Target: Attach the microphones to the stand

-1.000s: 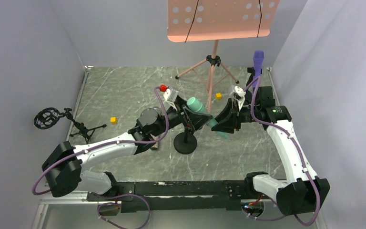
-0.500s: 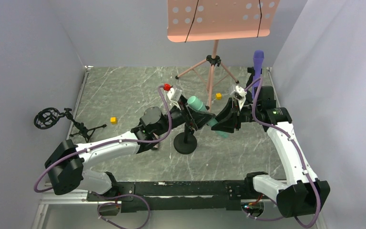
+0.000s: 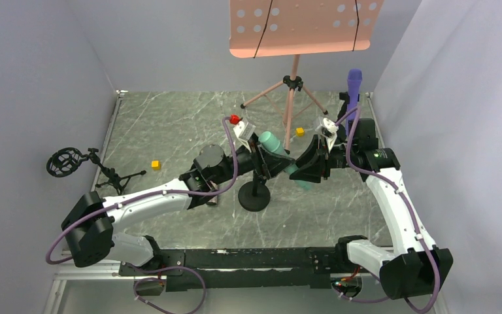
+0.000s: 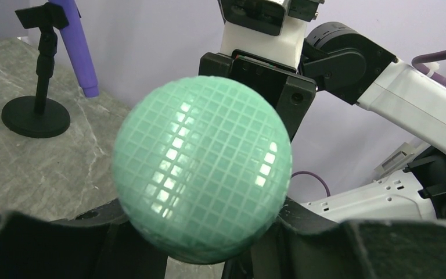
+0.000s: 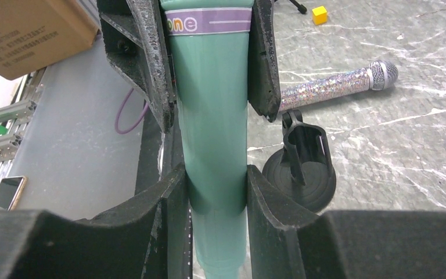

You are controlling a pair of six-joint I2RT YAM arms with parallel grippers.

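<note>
The mint-green microphone (image 3: 276, 149) hangs tilted above the black round-base stand (image 3: 254, 194), held from both ends. My left gripper (image 3: 265, 163) is shut on it just below its mesh head (image 4: 203, 174). My right gripper (image 5: 215, 200) is shut on its lower handle (image 5: 212, 116). The stand's empty clip (image 5: 305, 142) is just left of the handle. The purple microphone (image 3: 353, 86) stands upright in its own stand at the back right and also shows in the left wrist view (image 4: 78, 49). The glittery microphone (image 5: 337, 84) lies on the table, mostly hidden under my left arm in the top view.
A pink music stand (image 3: 293, 78) on a tripod rises at the back centre. A small black tripod with a shock mount (image 3: 65, 162) stands at the left. Two yellow cubes (image 3: 156, 165) (image 3: 299, 131) lie on the marble table. Grey walls close three sides.
My left arm has shifted slightly right and its gripper has closed on the microphone. The right gripper has kept its hold and hardly moved.
</note>
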